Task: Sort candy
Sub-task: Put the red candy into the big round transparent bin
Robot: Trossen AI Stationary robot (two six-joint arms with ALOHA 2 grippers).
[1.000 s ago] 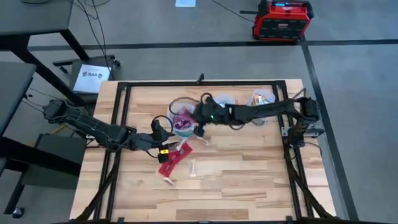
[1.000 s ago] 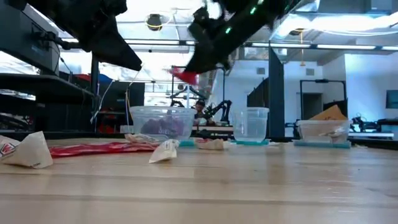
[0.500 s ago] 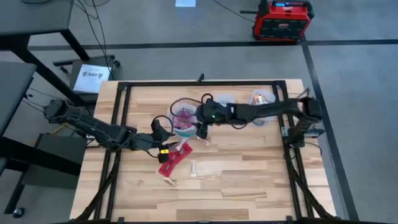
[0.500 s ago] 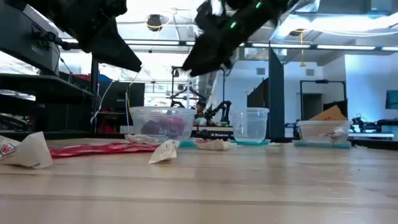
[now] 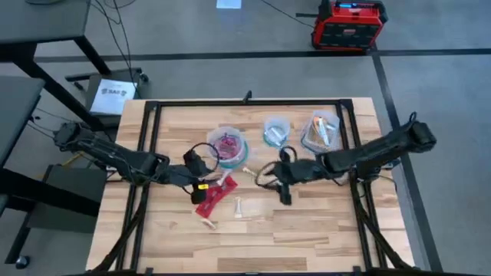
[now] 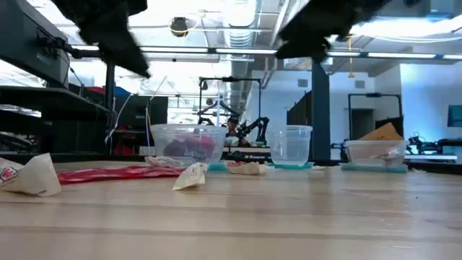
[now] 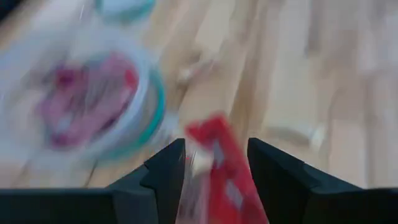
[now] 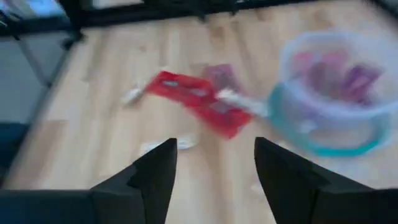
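Sorting is running partway: red-purple candy (image 5: pixel 228 145) is sitting in the left container, red packets (image 5: pixel 214 196) are still lying on the table (image 5: pixel 307 222) lower-left of centre, both end effectors hovering empty, left (image 7: pixel 214 163) and right (image 8: pixel 214 163) fingers apart.

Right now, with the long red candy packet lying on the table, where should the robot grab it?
Probably across its narrow middle, coming straight down from above. The long red candy packet lies flat and slanted on the wooden table, so open fingers should straddle its thin width. The left end effector hovers open nearest it, with the packet showing between its fingers in the left wrist view.
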